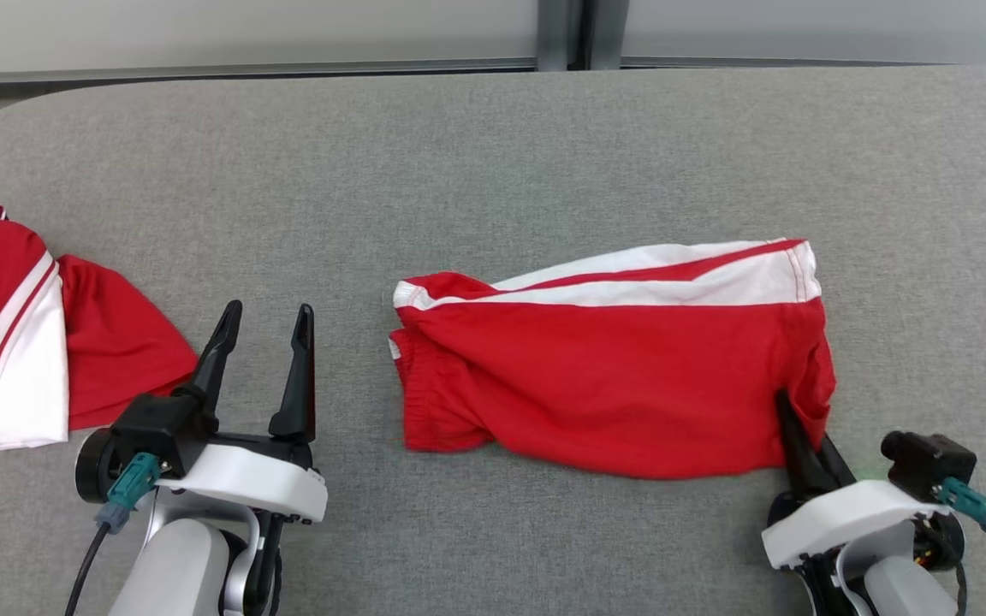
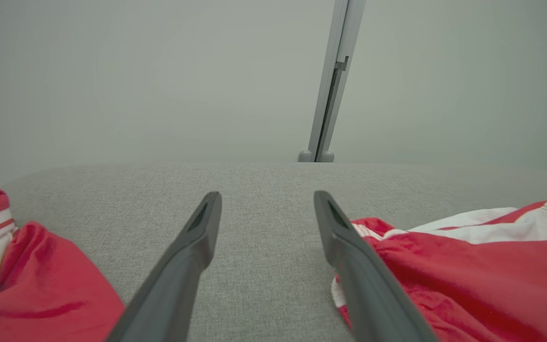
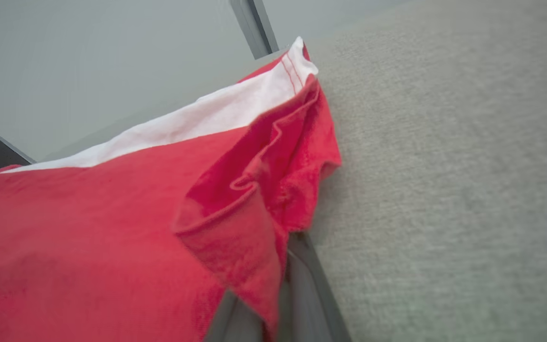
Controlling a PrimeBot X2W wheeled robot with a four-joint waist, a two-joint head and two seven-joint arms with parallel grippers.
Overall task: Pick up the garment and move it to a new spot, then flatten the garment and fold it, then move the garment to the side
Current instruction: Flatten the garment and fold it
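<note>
The garment (image 1: 613, 368) is a pair of red shorts with white side panels, lying folded across the middle of the grey table (image 1: 493, 154). My right gripper (image 1: 788, 411) is shut on the garment's near right corner; in the right wrist view red cloth (image 3: 235, 237) bunches up over the closed fingers (image 3: 302, 285). My left gripper (image 1: 266, 321) stands open at the lower left, between the two red pieces, holding nothing. In the left wrist view its fingers (image 2: 197, 247) point across bare table, with the garment (image 2: 468, 266) just to their right.
A second red and white piece of clothing (image 1: 14, 342) lies at the table's left edge, also seen as clothing (image 2: 26, 275) in the left wrist view. A wall with a grey post (image 1: 579, 34) runs behind the table's far edge.
</note>
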